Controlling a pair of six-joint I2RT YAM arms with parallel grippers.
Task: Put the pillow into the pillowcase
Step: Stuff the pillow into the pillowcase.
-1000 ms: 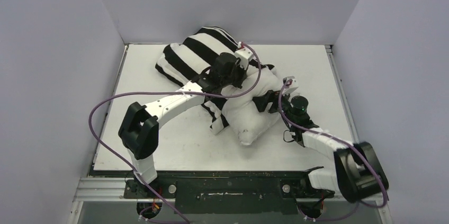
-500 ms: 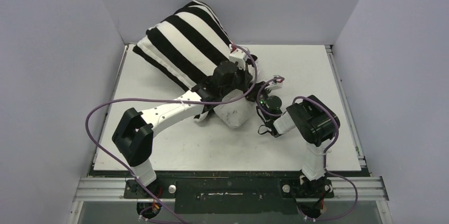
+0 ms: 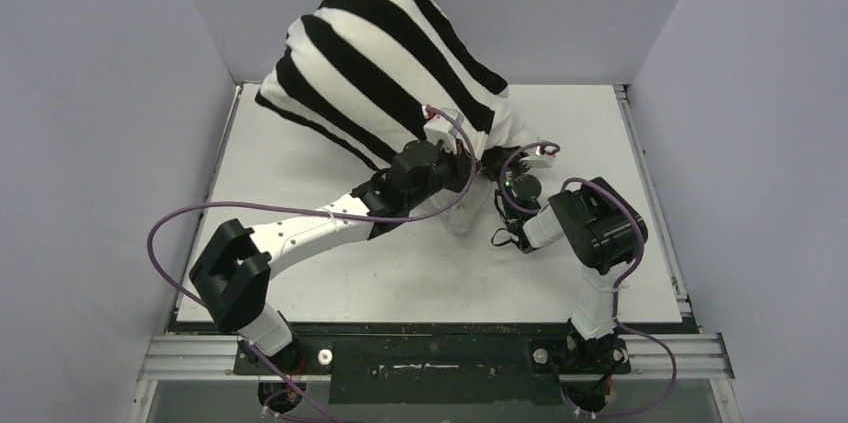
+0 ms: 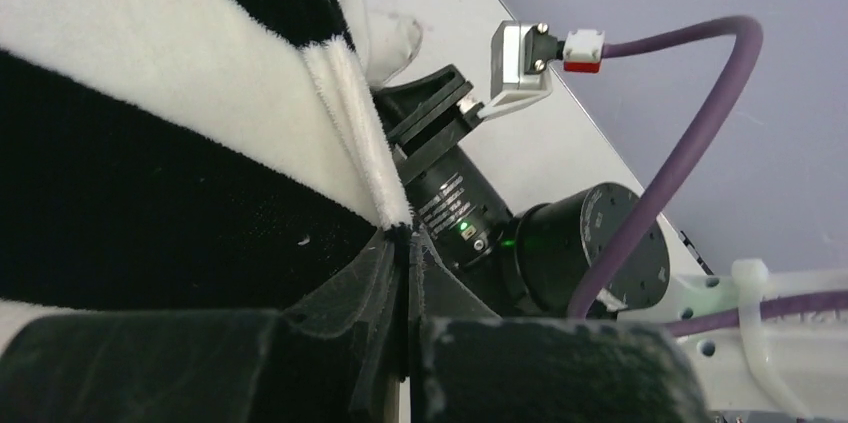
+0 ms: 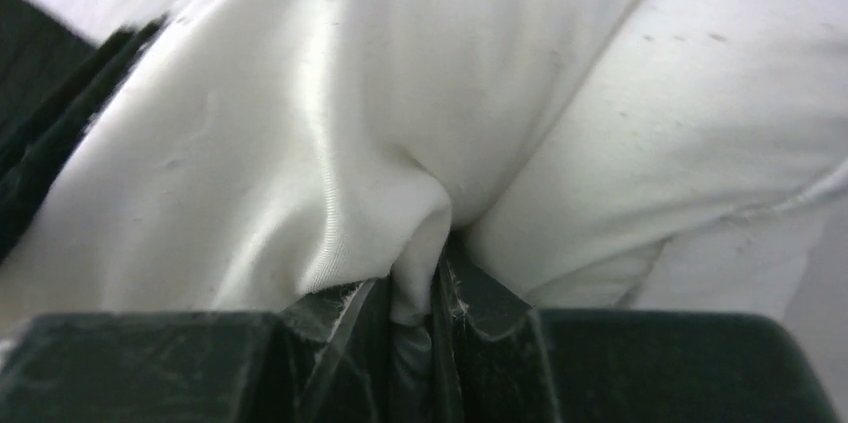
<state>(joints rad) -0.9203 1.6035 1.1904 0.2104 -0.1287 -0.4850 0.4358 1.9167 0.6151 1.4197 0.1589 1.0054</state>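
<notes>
The black-and-white striped pillowcase [image 3: 390, 53] hangs lifted high over the back of the table, bulging with the pillow inside it. My left gripper [image 4: 405, 243] is shut on the case's fuzzy hem [image 4: 350, 113] at its lower right mouth. A white end of the pillow [image 3: 458, 213] pokes out below that mouth. In the right wrist view my right gripper [image 5: 428, 288] is shut on a fold of the pillow's smooth white fabric [image 5: 560, 93], with a black stripe of the case [image 5: 40, 93] at the left. Both grippers meet close together near the table's middle.
The white table [image 3: 330, 273] is boxed in by grey walls on three sides. My right arm's elbow [image 3: 598, 228] stands folded up at the right. Purple cables [image 3: 185, 223] loop off both arms. The right arm's wrist [image 4: 570, 253] sits just beyond my left fingers.
The striped case has swung up and back, and the pillow has slid further inside. My right arm folded in toward the middle and its jaws closed on the pillow's fabric.
</notes>
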